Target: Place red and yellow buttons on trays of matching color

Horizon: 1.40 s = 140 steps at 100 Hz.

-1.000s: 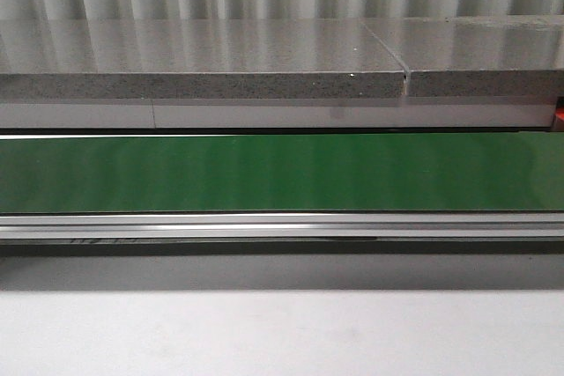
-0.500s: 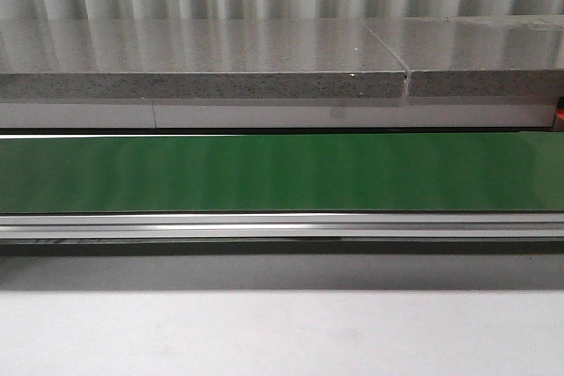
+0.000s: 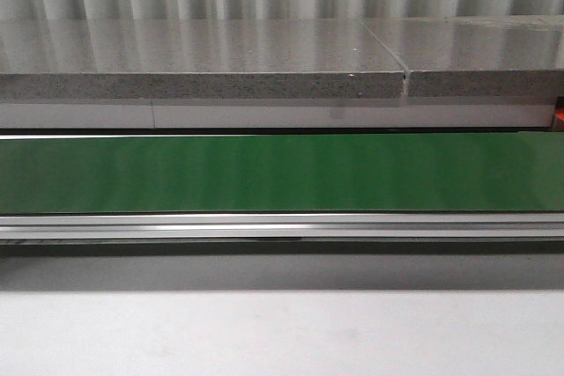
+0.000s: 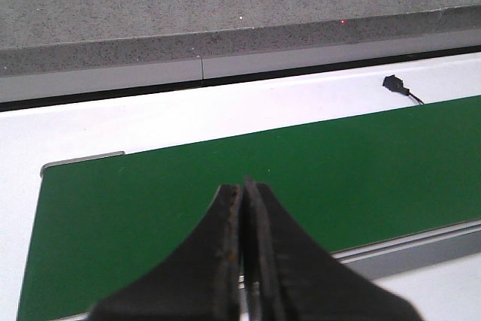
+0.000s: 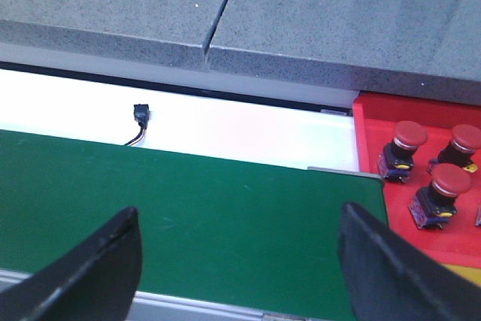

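Three red buttons (image 5: 440,189) with red dome caps stand upright in the red tray (image 5: 368,122) at one end of the green belt (image 5: 188,208). A sliver of yellow (image 5: 466,272) shows beside the red tray; whether it is a tray I cannot tell. No yellow button is in view. My right gripper (image 5: 239,249) hangs open over the belt near the tray, nothing between its fingers. My left gripper (image 4: 242,208) is shut and empty above the other end of the belt (image 4: 225,178). Neither gripper appears in the front view.
A green conveyor belt (image 3: 282,173) runs across the front view with a metal rail (image 3: 282,226) along its near side. Behind it is a speckled grey stone ledge (image 3: 203,63). A small black sensor with a cable (image 5: 140,116) sits on the white strip behind the belt.
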{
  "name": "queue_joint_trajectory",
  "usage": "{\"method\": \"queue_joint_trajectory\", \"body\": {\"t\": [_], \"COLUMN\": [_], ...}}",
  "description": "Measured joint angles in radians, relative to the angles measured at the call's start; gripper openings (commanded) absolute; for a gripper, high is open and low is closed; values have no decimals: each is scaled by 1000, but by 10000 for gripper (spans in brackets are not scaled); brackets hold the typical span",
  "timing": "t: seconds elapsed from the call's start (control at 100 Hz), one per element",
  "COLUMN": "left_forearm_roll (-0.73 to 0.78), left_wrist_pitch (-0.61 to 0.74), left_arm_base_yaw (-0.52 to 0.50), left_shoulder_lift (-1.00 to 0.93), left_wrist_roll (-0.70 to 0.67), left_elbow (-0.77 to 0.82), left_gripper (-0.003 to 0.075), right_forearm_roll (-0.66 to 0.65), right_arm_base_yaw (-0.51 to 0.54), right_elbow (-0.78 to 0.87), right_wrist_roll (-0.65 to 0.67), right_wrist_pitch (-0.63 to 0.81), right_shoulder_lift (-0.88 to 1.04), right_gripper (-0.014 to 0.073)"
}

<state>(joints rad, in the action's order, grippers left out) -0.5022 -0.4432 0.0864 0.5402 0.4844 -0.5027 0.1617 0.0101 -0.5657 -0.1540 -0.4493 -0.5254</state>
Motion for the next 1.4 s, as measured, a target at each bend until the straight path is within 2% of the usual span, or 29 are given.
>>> {"method": "queue_joint_trajectory", "body": {"t": [0.21, 0.28, 0.35, 0.58, 1.4], "left_forearm_roll": [0, 0, 0, 0, 0], "left_wrist_pitch": [0, 0, 0, 0, 0], "left_arm_base_yaw": [0, 0, 0, 0, 0], "left_shoulder_lift": [0, 0, 0, 0, 0], "left_wrist_roll": [0, 0, 0, 0, 0], "left_elbow": [0, 0, 0, 0, 0], "left_gripper": [-20, -20, -20, -20, -20], "right_forearm_roll": [0, 0, 0, 0, 0], "right_arm_base_yaw": [0, 0, 0, 0, 0], "right_elbow": [90, 99, 103, 103, 103], "right_wrist_roll": [0, 0, 0, 0, -1], "right_wrist_pitch": [-37, -56, -74, -105, -107], "right_shoulder_lift": [224, 278, 314, 340, 340], "right_gripper": [539, 505, 411, -76, -67]}}
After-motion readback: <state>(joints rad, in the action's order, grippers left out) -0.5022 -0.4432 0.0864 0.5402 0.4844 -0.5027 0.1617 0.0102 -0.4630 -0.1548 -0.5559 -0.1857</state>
